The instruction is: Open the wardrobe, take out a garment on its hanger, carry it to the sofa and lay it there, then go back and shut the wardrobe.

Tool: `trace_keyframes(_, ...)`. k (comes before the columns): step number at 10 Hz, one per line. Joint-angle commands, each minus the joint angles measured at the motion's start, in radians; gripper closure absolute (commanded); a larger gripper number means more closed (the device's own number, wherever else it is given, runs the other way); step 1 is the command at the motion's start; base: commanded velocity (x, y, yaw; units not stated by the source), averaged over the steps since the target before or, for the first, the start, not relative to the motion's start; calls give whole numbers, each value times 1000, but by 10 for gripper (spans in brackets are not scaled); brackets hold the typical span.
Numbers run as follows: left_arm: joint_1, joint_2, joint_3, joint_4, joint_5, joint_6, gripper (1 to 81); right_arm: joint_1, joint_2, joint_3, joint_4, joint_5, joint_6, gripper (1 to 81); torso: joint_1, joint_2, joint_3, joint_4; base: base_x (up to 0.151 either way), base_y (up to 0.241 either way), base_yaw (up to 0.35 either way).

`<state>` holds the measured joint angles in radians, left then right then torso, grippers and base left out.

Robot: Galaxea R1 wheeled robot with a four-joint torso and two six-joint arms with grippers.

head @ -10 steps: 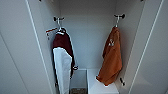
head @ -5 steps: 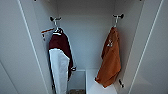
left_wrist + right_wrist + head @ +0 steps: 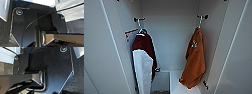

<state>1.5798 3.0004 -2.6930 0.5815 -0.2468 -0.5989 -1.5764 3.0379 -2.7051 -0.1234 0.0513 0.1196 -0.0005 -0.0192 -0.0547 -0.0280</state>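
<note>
Wardrobe stands open in the head view, both doors swung wide to left and right, white interior exposed. Orange shirt hangs on the right side of the interior, draped long and slightly bunched, small white mark visible on the chest. White hanger carries it, its hook caught on a dark peg high on the right inner wall. Maroon garment with white sleeves hangs on the left side from its own hanger on a matching peg; a white tag with an orange edge sits just beside its shoulder. The two garments are well apart, bare back wall between them. White shelf or ledge lies low, below the orange shirt. Grippers: cannot tell whether either is open or closed; wrist views show dark robot plates over dark carpet.
</note>
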Motion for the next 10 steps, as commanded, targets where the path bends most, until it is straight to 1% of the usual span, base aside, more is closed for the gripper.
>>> trace_keyframes(1, -42, -3, 2, 15, 31, 7, 10, 49, -2, 4, 7, -50, -3, 10, 1, 0, 0, 0, 75, 0, 0)
trace_keyframes(10, -40, -3, 2, 15, 32, 7, 10, 52, 2, -1, 13, -50, 3, 10, 1, 0, 0, 0, 76, 0, 0)
